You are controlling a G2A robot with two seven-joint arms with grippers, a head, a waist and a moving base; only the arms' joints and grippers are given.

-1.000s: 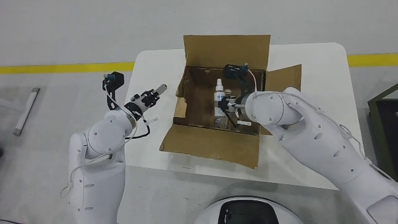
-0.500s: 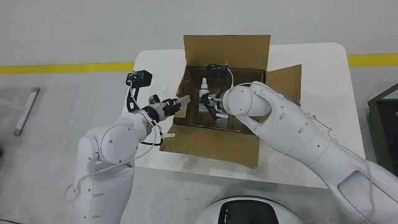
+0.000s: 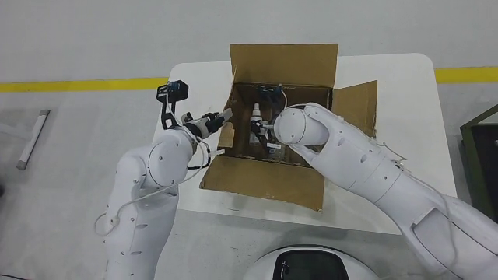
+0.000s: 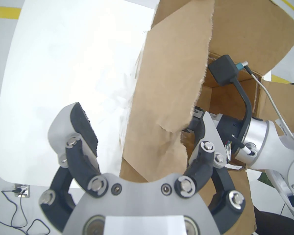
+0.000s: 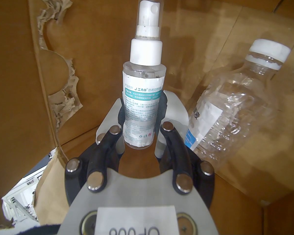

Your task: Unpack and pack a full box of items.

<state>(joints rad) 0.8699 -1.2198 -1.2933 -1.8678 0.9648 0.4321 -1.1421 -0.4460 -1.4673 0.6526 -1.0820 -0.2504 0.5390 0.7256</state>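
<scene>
Inside the cardboard box on the white worktop, the right hand pinches a small spray bottle by its labelled body. Just beside it a clear plastic water bottle lies on the box floor. At the box's torn side flap, the left hand is spread, one finger on each side of the flap.

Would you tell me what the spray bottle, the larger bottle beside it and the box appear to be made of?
Spray bottle: likely clear, glossy plastic, see-through above its paper label, with a white pump.
Larger bottle: thin clear plastic, dented and crinkled, white cap.
Box: matte brown cardboard, edges torn ragged.
</scene>
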